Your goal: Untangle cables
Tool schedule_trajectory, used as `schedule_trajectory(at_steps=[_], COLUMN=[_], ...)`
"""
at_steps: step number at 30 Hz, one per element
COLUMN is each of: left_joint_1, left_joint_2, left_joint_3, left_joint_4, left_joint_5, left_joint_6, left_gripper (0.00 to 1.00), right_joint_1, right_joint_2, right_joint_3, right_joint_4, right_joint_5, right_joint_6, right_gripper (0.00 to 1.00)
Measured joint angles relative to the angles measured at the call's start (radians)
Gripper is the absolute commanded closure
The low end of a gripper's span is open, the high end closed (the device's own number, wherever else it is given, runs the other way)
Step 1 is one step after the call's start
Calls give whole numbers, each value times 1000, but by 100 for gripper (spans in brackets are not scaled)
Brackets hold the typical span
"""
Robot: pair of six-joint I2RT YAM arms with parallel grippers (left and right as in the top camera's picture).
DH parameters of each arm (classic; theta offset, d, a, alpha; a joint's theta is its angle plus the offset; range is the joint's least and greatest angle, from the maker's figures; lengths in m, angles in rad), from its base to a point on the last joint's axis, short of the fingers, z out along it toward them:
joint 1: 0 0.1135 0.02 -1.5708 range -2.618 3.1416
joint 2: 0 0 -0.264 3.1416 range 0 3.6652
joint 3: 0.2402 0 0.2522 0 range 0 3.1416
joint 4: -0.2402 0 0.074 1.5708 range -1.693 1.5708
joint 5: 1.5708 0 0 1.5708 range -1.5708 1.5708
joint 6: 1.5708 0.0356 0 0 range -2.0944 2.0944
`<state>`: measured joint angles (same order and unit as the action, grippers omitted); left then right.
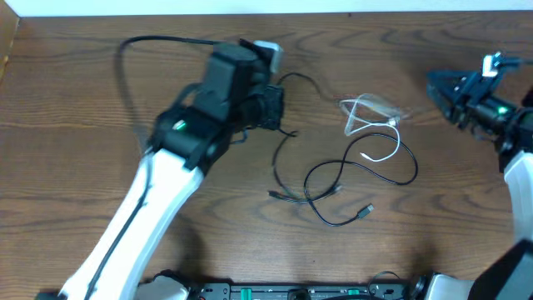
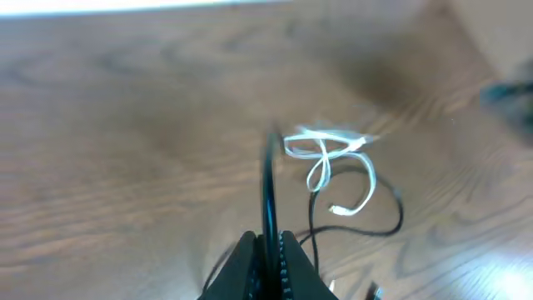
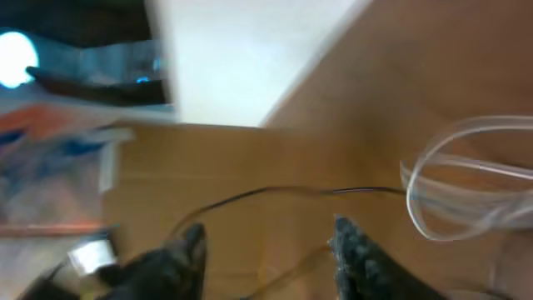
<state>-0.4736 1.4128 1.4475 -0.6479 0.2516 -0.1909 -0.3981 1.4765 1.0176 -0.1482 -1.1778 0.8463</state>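
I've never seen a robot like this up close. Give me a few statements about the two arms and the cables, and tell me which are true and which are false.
1. The left pincer is shut on the black cable. True.
2. The right pincer grips the white cable. False: it is open and holds nothing, off to the side of the white cable.
3. The white cable lies on the wooden table. True.
4. The black cable lies in one straight line. False: it curls in loops across the table.
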Motion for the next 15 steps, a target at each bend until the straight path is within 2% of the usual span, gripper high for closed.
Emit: schedule_trajectory(at_steps=[3,5,10,15], left_joint_1=[14,18,20,20], left_joint_2=[-88,-127,-180,-205], left_joint_3=[0,0,0,39], left_joint_4=[0,1,33,64], left_joint_5=[-5,-9,-9,-2], left_joint_6=[0,0,0,0], left_gripper=[92,92,93,93], right_joint_1=[1,9,35,82], right_joint_2=[23,21,21,20], right_joint_3=[-3,-3,-3,-3], right_joint_4=[-146,-243,-357,-375], right_joint_5=[106,198,369,400], right_joint_6=[-134,-221,-364,-487], right_gripper=[36,32,30,30])
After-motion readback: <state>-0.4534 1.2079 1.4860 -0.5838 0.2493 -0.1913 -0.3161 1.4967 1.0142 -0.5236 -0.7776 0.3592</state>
